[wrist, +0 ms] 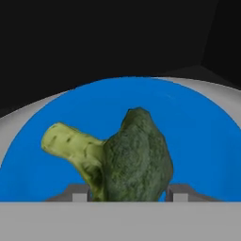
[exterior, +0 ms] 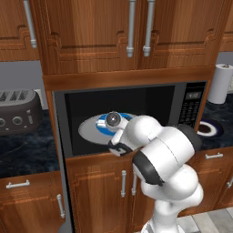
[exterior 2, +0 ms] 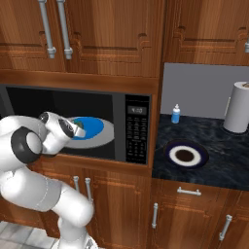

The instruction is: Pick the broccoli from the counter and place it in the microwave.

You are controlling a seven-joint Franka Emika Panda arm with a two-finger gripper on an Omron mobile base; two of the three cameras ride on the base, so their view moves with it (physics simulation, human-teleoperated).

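Broccoli between pincer fingertips over blue disc; lower part cut off.

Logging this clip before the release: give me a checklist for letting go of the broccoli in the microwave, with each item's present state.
1. Microwave open, interior reachable: ok.
2. Gripper inside the cavity: ok, seen in both base views.
3. Broccoli between the fingertips: ok.
4. Broccoli over the blue disc: ok.
5. Broccoli resting on the disc or hanging above it: cannot tell.
6. Turntable free of other items around the disc: ok as far as visible; the arm hides part.
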